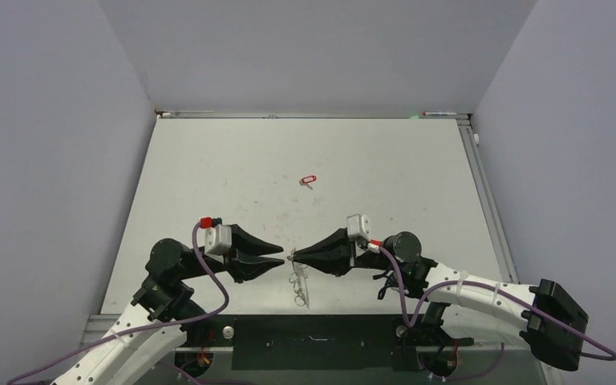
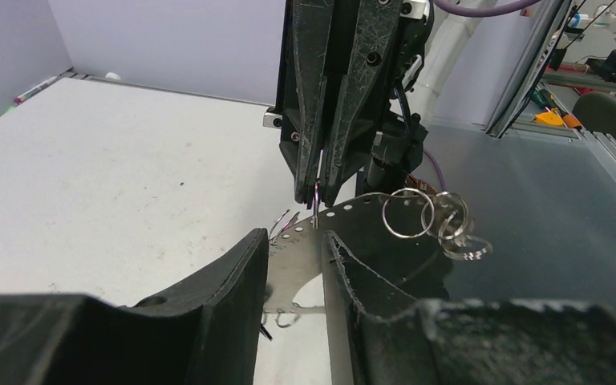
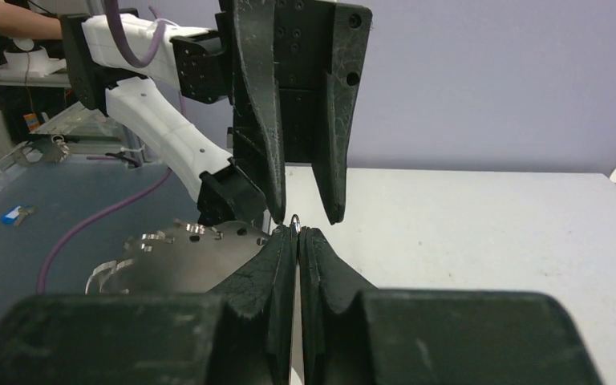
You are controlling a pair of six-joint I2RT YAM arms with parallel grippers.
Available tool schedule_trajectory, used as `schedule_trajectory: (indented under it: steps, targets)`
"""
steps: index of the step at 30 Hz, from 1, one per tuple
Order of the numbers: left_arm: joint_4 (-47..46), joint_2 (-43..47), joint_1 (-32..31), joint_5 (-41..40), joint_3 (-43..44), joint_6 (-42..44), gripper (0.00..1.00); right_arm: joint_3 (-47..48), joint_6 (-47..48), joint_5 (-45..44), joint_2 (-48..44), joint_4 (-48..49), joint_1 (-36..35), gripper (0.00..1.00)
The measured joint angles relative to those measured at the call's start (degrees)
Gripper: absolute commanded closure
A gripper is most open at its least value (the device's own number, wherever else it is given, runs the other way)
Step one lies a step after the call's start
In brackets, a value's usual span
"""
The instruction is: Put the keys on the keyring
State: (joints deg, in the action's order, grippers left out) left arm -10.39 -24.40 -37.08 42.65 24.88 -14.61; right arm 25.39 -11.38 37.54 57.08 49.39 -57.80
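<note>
The keyring (image 2: 293,265), a flat pale hoop with small holes and wire loops (image 2: 405,213) on its rim, sits between the two grippers and shows as a thin edge in the top view (image 1: 299,282). My right gripper (image 3: 297,231) is shut on one small wire loop (image 3: 295,219) at the hoop's rim. My left gripper (image 1: 282,255) is open. Its fingers (image 2: 241,273) stand apart just short of the hoop's rim, facing the right gripper (image 2: 319,196) tip to tip. The key with the red tag (image 1: 308,180) lies alone further back on the table. I cannot pick out the plain dark grey key.
The white table (image 1: 208,176) is enclosed by grey walls at the back and on both sides. A dark panel (image 1: 313,333) runs along the near edge between the arm bases. The hoop's near part with its loops (image 1: 302,301) reaches toward that panel.
</note>
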Motion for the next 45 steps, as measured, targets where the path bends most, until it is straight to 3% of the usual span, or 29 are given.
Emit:
schedule_trajectory:
  steps: [19, 22, 25, 28, 38, 45]
  targets:
    - [-7.08, -0.17, 0.0, 4.15, -1.18, -4.9, 0.82, 0.72, 0.42, -2.01, 3.04, 4.02, -3.48, 0.95]
    - [-7.37, -0.2, 0.0, 4.15, -1.18, -5.18, 0.78, 0.85, 0.61, -2.8, 3.3, 4.04, -3.89, 0.95]
    - [-7.39, -0.24, -0.07, 4.09, -1.49, -5.44, 0.68, 1.29, 0.87, -3.13, 3.78, 3.93, -4.79, 0.95]
    - [-7.37, -0.22, -0.07, 3.82, -1.53, -5.86, 0.66, 1.31, 1.33, -3.78, 3.78, 3.87, -4.94, 0.95]
    - [-7.32, -0.39, -0.07, 3.23, -1.55, -6.16, 0.79, 1.42, 1.73, -5.42, 3.78, 4.11, -5.73, 0.95]
    - [-7.37, -0.63, -0.11, 3.26, -1.55, -6.36, 0.81, 1.42, 1.86, -6.47, 3.78, 4.13, -5.99, 0.95]
